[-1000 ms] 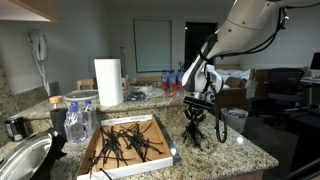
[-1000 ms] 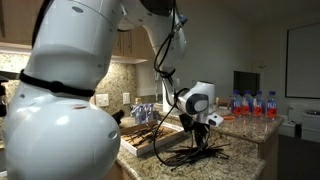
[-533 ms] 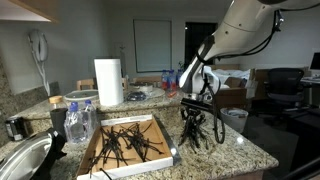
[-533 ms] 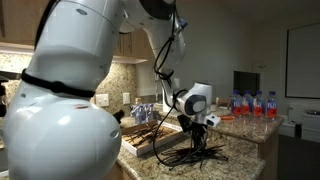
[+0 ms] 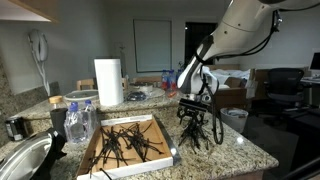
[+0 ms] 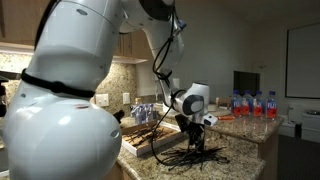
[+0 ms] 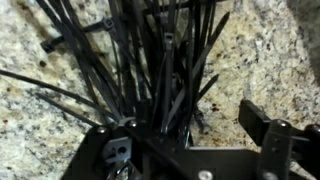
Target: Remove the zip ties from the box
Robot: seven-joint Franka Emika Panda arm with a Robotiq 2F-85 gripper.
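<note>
A white cardboard box (image 5: 163, 133) lies on the granite counter and holds several black zip ties (image 5: 125, 142). Right of it, a loose bundle of black zip ties (image 5: 198, 136) rests on the counter. My gripper (image 5: 193, 114) hangs just above that bundle, seen in both exterior views, gripper (image 6: 197, 127) over the bundle (image 6: 188, 156). In the wrist view the gripper (image 7: 185, 140) is open. The zip ties (image 7: 150, 70) fan out between the jaws and lean toward the left finger. The right finger (image 7: 265, 132) stands apart over bare granite.
A paper towel roll (image 5: 108, 82) and water bottles (image 5: 170, 78) stand behind the box. A clear plastic container (image 5: 79, 120) is left of it, and a metal pot lid (image 5: 22, 160) lies at the near left. The counter edge runs close to the right of the bundle.
The gripper has gone from shut on the zip tie bundle to open. The ties now rest loose on the counter. The arm has barely moved.
</note>
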